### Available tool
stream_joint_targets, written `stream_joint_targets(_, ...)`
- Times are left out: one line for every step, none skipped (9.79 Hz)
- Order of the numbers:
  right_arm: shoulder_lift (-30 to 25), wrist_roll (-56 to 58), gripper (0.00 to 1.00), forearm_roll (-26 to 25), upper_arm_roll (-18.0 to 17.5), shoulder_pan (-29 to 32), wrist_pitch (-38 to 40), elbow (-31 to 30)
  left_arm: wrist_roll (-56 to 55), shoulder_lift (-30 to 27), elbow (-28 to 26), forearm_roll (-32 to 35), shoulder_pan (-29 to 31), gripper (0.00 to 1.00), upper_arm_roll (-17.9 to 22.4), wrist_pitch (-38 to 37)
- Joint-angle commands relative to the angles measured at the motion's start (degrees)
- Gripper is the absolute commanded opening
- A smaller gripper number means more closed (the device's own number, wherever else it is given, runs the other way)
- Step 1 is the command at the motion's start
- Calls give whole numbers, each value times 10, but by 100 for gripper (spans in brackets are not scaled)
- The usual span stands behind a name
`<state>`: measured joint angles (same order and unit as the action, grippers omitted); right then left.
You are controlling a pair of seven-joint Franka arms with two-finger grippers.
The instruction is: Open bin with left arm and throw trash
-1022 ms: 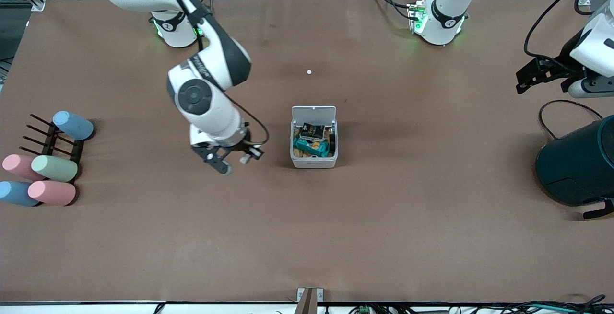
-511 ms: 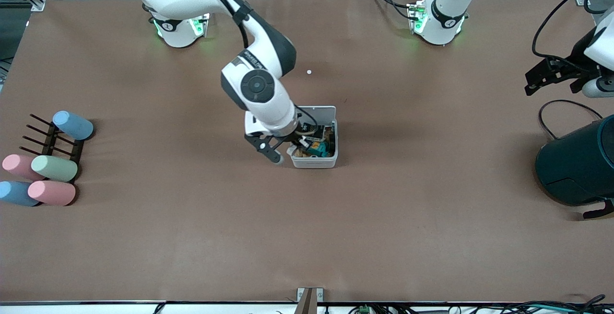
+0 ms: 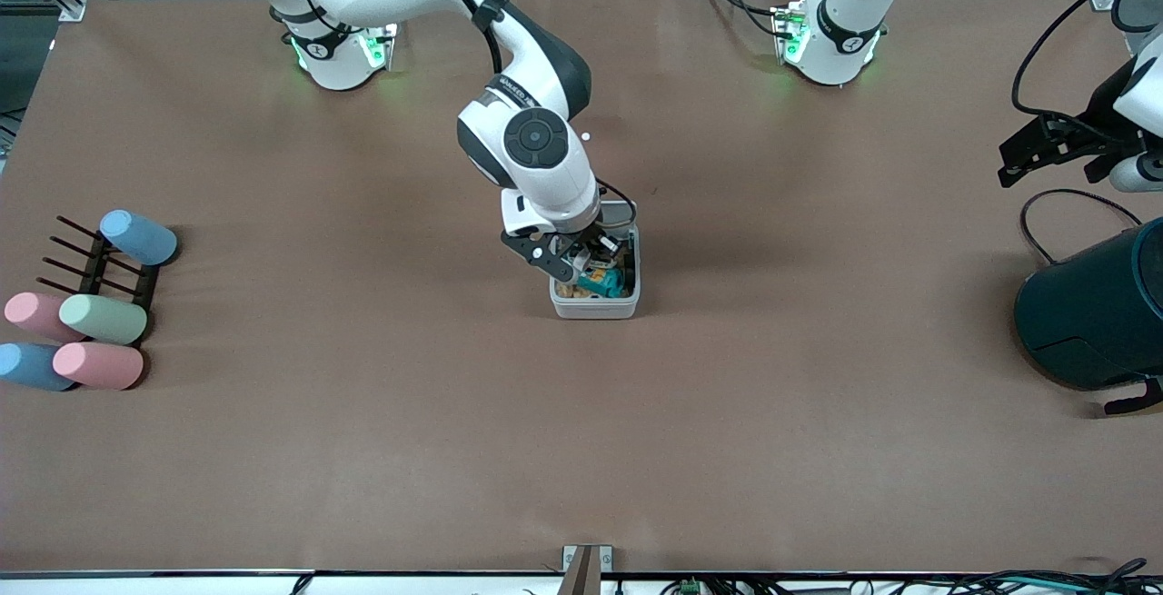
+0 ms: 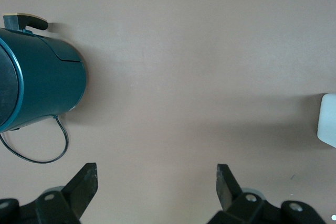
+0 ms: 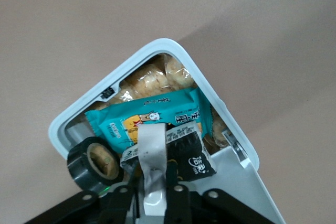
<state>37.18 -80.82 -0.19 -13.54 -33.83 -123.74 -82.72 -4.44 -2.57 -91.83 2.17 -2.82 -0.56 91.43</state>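
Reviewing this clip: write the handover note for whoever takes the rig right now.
Right pincer: over the open bin, closed on a white wrapper piece.
Left pincer: open, empty, waiting at its end of the table above the teal container.
In the bin: black tape ring, black snack packet, teal packet, other snacks.
Done: lid open, most trash in.
Left: drop the wrapper, withdraw the right arm.

Desk [image 3: 363, 450] plain brown. Bin [image 3: 595, 308] white-grey; inside it teal packet [image 5: 152, 119] with printed characters, black snack packet [image 5: 191, 153] with white edge, black tape ring [image 5: 94, 163], white wrapper piece [image 5: 152, 156]. Round container [image 3: 1090, 313] dark teal. Cylinders [image 3: 100, 318] pastel blue, pink, green. Claws black.
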Motion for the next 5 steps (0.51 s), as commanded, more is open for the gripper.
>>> stream_joint_targets(4,-1,78,4,2,3,9,8,4,6,16,-10,2,100,2,-8)
stream_joint_targets(4,-1,84,5,1,5,10,10,4,6,16,-11,2,100,3,-8)
stream_joint_targets(4,-3,85,5,1,3,17,11,5,6,16,-10,2,100,3,-8)
stream_joint_targets(-1,-1,85,5,0,7,51,13,5,7,16,-10,2,100,3,-8)
stream_joint_targets(-5,0,85,5,-2,16,81,19,2,7,16,-10,2,100,3,-8)
